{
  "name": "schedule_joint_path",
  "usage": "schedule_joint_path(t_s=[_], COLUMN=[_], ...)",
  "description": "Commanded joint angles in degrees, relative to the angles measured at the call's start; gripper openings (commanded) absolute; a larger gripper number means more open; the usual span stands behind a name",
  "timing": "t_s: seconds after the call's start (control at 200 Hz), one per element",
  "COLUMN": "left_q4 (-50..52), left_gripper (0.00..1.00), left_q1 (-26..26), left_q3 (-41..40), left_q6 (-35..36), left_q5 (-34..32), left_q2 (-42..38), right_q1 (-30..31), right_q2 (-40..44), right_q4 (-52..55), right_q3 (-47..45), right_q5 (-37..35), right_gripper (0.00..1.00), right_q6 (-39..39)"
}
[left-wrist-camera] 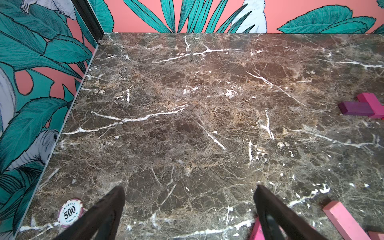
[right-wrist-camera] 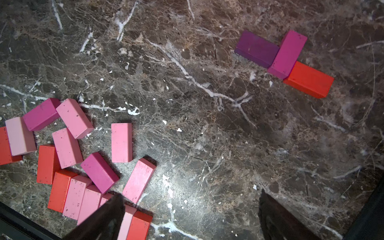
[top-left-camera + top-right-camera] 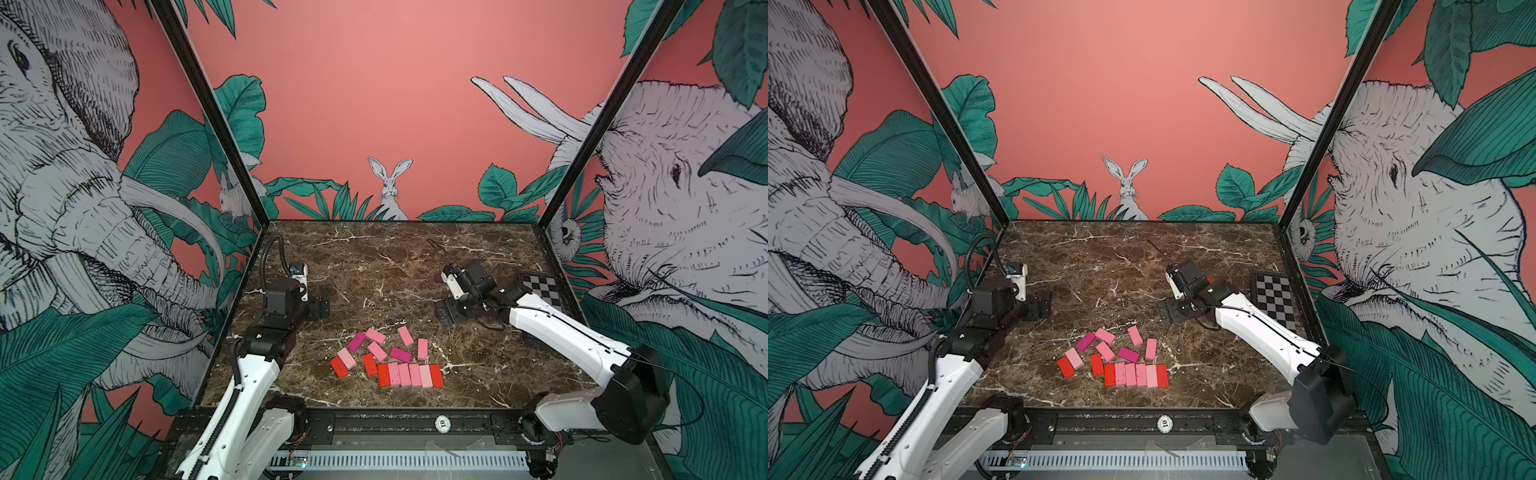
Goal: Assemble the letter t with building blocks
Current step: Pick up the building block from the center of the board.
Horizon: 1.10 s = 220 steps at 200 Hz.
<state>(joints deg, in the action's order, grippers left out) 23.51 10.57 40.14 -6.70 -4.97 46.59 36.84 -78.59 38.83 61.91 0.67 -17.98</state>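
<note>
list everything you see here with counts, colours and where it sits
row of blocks: six, red at both ends with pinks between, side by side at the table's front middle
loose blocks: nine, red, pink, pale pink, magenta, scattered just behind the row
separate blocks: three, dark purple, magenta, red, touching each other, apart from the pile
checkerboard plate: one, black and white, table's right edge
poker chip: one, white and maroon, by the left wall
disc: one, white, on the front rail
table: one, brown marble
left gripper: one, black, open, empty
right gripper: one, black, open, empty
</note>
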Motion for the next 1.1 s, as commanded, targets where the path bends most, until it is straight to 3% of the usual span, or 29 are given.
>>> schedule_joint_path(t_s=[0.0,0.29,0.545,1.095], left_q4=[0.05,-0.04,-0.30,-0.30], left_gripper=[0.99,0.99,0.99,0.99], left_q1=[-0.02,-0.04,-0.02,-0.02], left_q3=[0.99,0.83,0.64,0.38], left_q6=[-0.95,-1.08,-1.30,-1.65], left_q5=[0.26,0.52,0.66,0.32], left_q2=[-0.21,-0.35,-0.29,-0.51], right_q1=[0.86,4.54,8.61,17.10], right_q2=[0.91,0.15,-0.68,-8.79], right_q4=[-1.13,0.11,-2.59,-7.09], right_q3=[-1.10,-4.00,-7.30,-5.84], right_q5=[0.13,-5.77,-6.65,-4.88], right_gripper=[0.96,0.84,0.71,0.57], right_q6=[-4.22,-13.33,-21.50,-27.77])
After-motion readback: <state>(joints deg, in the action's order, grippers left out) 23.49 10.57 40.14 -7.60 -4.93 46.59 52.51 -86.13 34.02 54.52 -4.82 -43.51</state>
